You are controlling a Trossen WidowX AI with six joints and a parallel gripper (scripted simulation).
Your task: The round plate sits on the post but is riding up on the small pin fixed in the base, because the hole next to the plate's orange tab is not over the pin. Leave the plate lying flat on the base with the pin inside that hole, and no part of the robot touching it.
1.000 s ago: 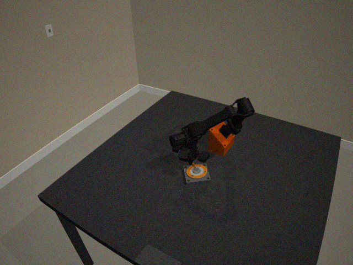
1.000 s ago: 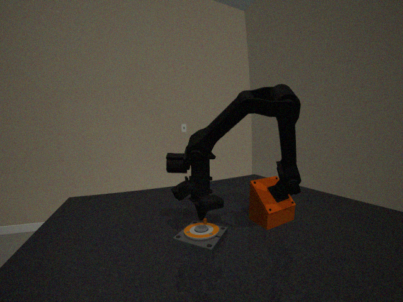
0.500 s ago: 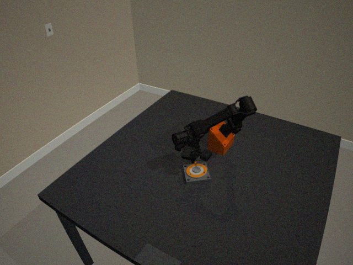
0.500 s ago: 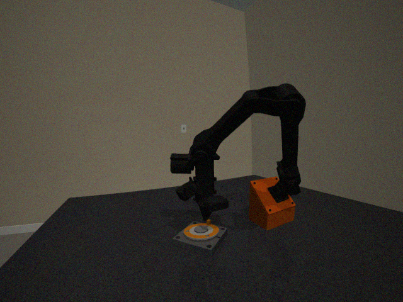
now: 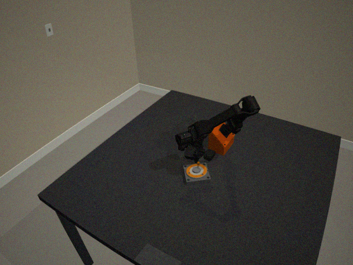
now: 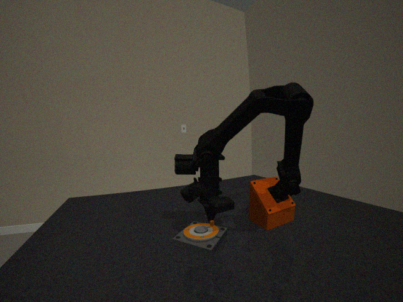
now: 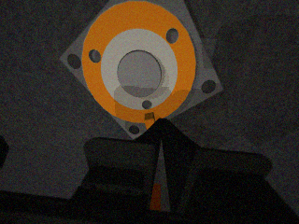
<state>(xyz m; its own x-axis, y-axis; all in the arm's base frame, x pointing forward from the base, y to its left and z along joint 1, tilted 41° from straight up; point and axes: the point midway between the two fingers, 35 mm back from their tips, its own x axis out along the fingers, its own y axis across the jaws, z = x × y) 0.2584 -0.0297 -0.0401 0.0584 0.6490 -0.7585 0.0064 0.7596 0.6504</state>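
The round plate [image 5: 188, 171] [image 6: 187, 232] [image 7: 93, 84], an orange ring around a white one, sits around the grey post [image 5: 196, 169] [image 6: 200, 229] [image 7: 139, 72] on the square grey base [image 5: 198, 179] [image 6: 201, 243] [image 7: 203, 70]. Its upright orange tab [image 5: 198, 164] [image 6: 211, 223] [image 7: 149, 122] is on the robot's side. My gripper [image 5: 196, 161] [image 6: 211, 221] [image 7: 162, 121] is shut and empty, pointing down, its tips right beside the tab; contact is unclear. The hole next to the tab [image 7: 147, 105] looks dark. I cannot make out the pin or whether the plate lies flat.
The orange stand [image 5: 220, 141] [image 6: 271, 209] under the arm's root is behind the base on the dark table [image 5: 128, 182] [image 6: 130, 260]. The arm [image 5: 216, 118] [image 6: 238, 118] arches from it to the plate. A switch plate [image 5: 48, 29] [image 6: 183, 128] is on the wall.
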